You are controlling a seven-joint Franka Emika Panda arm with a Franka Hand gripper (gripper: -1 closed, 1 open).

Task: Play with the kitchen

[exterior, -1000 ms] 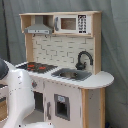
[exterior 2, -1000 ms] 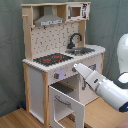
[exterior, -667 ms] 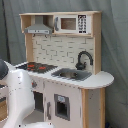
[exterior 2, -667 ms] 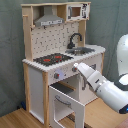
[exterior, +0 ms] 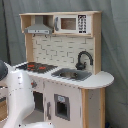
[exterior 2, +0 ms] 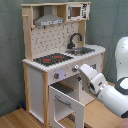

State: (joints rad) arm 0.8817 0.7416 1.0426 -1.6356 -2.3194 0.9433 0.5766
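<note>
Toy kitchen [exterior 2: 55,60] stood upright, long axis vertical, oven door [exterior 2: 65,103] swung open, tool [exterior 2: 78,76] grip open, arm barely shifted since earlier.

In the first exterior view, the lower left part of the kitchen [exterior: 65,75] is hidden behind the white arm [exterior: 17,97], and the arm itself is cut off by the picture's left and bottom edges. In the second exterior view, the hand [exterior 2: 78,76] is pressed close to the kitchen's front and is partly covered by the wrist. The bottom of the open oven door [exterior 2: 67,107] is cut off by the lower edge there.
</note>
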